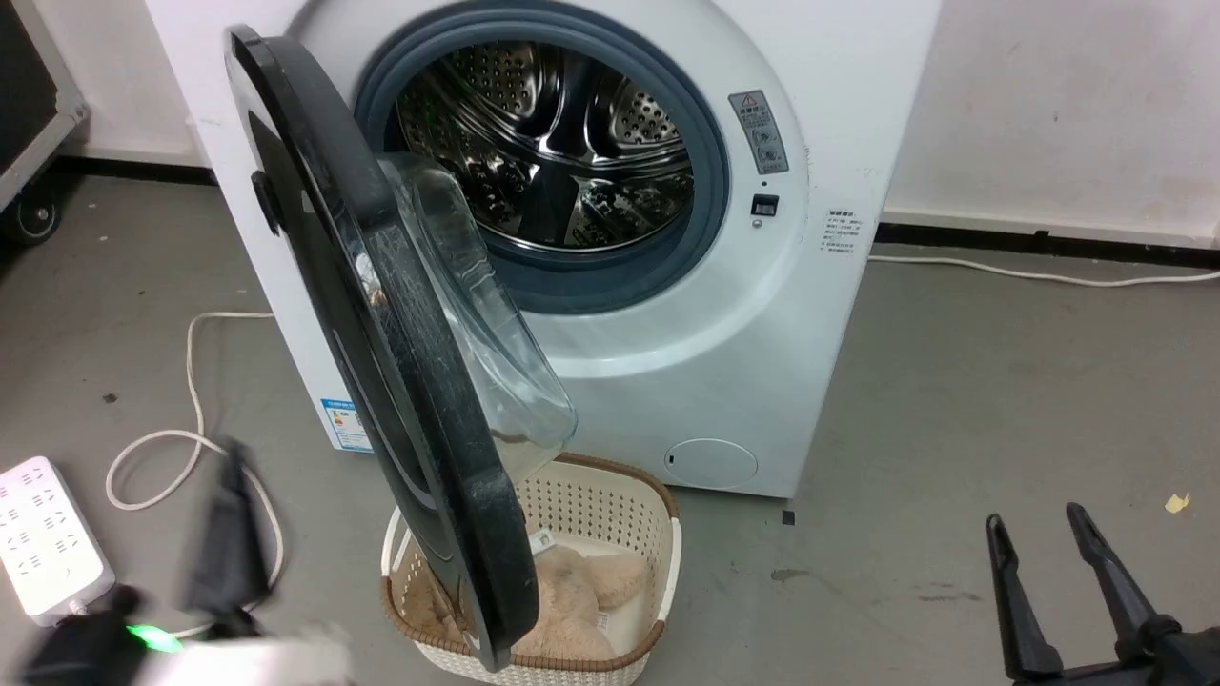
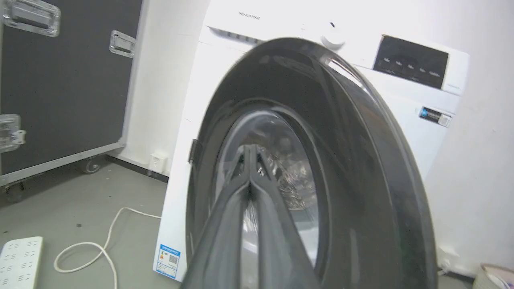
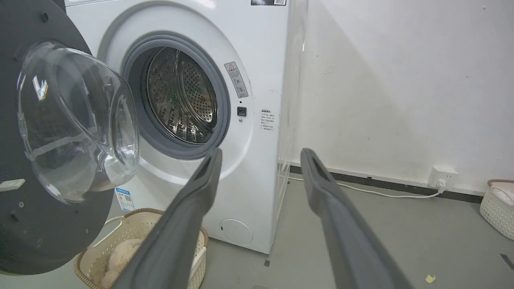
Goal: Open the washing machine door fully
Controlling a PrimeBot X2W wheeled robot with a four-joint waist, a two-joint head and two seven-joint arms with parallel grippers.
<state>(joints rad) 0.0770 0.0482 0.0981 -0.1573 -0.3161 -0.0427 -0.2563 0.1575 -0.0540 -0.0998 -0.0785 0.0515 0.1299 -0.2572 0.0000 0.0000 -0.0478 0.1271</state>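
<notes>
Presently the door (image 1: 400, 381) stands swung out on its left hinge, roughly square to the washer (image 1: 724, 314), with the drum exposed. It is not yet fully open.

The left gripper (image 2: 249, 160) has its fingers pressed together and aimed at the door's glossy outer face. Contact cannot be confirmed. In the head view it is blurred and low, to the left of the door. The right gripper (image 1: 1037, 516) is spread and empty, well apart from the washer.

Risks, as judged:
- Closed fingers could skid across the slick black face.
- The door's lower edge hangs over the basket (image 1: 658, 514) and may catch its rim.
- The cable (image 1: 195, 381) and power strip (image 1: 43, 534) lie near the left arm and could snag it.

Markings:
- Blue label (image 1: 345, 424) at the lower front corner.
- Grey warning sticker (image 1: 759, 131) with a triangle symbol.
- Small printed notice (image 1: 841, 233).
- Brand lettering (image 2: 249, 15) on the top panel.

None of these is legible.
</notes>
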